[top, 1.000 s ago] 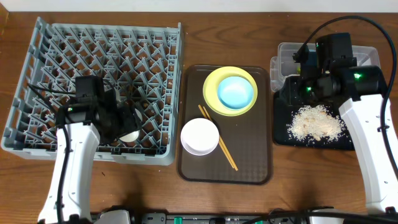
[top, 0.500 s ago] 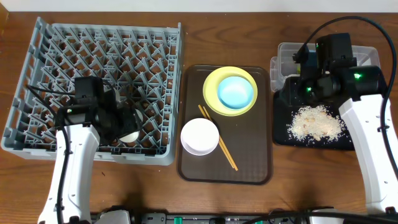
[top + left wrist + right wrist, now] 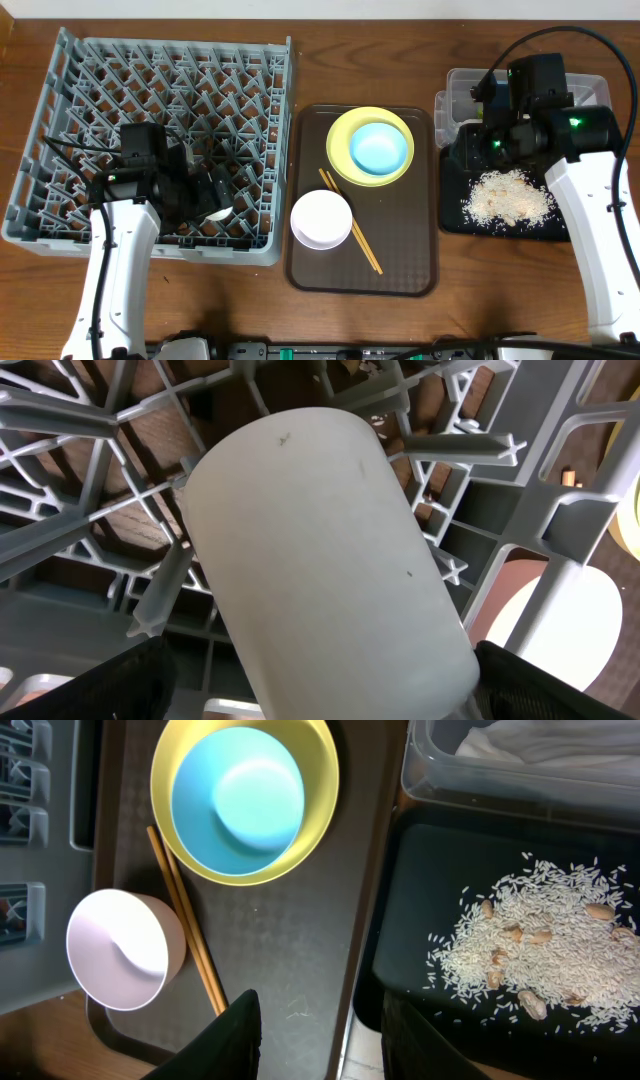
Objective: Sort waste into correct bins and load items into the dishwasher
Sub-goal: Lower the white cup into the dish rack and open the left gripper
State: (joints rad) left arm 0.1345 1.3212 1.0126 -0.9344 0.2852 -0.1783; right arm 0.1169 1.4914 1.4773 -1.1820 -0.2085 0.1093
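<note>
The left gripper (image 3: pixel 320 655) has just let go. A second ago its fingers (image 3: pixel 90 680) sat closer around the small white cup (image 3: pixel 320 550), and now they are spread wide to each side of it. In the left wrist view a dark gap shows between the left finger and the cup wall, so the pincer is open and holds nothing. The cup has hardly moved. It lies tilted among the upright pegs near the front edge of the grey dish rack (image 3: pixel 90 70), leaning on the lattice. From above only a small white part of it shows beside the arm. I judge that the cup is now delivered, and the left arm needs only to pull back without catching it. Whether the cup rests firmly I cannot say. On the other side nothing has changed. The right gripper (image 3: pixel 325 1030) hangs in the same place over the left edge of the black tray (image 3: pixel 440 870), its two fingers partly apart with nothing between them. The rice scraps (image 3: pixel 530 940) are already spread in that tray, and the white napkin (image 3: pixel 540 740) lies in the clear tub (image 3: pixel 450 780) behind it. The rest is still on the brown tray (image 3: pixel 290 950) — the blue bowl (image 3: pixel 240 795) in the yellow bowl (image 3: pixel 315 770), the white bowl (image 3: pixel 120 950) and the chopsticks (image 3: pixel 185 920) beside it. So most of the loading is still to do.
</note>
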